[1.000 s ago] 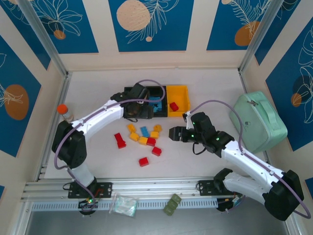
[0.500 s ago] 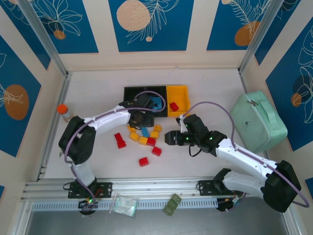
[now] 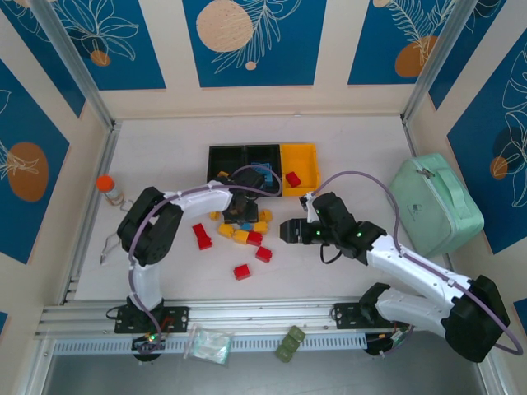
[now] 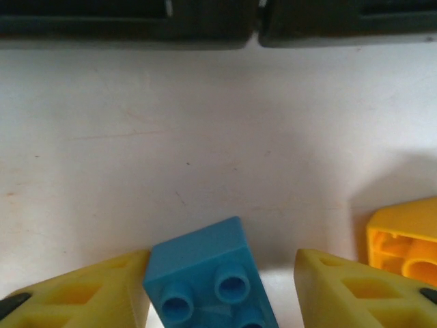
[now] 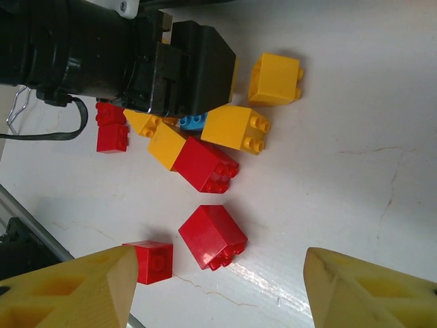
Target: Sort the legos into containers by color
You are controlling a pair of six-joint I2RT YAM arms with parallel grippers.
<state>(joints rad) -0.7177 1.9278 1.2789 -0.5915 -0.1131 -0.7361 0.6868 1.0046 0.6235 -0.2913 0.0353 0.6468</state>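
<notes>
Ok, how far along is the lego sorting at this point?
Early. Done: blue legos sit in the middle black container, one red lego in the yellow container. In hand: the left end effector straddles a blue brick on the table, jaws not yet closed; the right end effector hovers open. Left: roughly eight red and yellow bricks on the table.

Red, yellow and blue legos (image 3: 241, 271) on a white table (image 3: 354, 156) — two containers (image 3: 244, 148) black, one yellow.
</notes>
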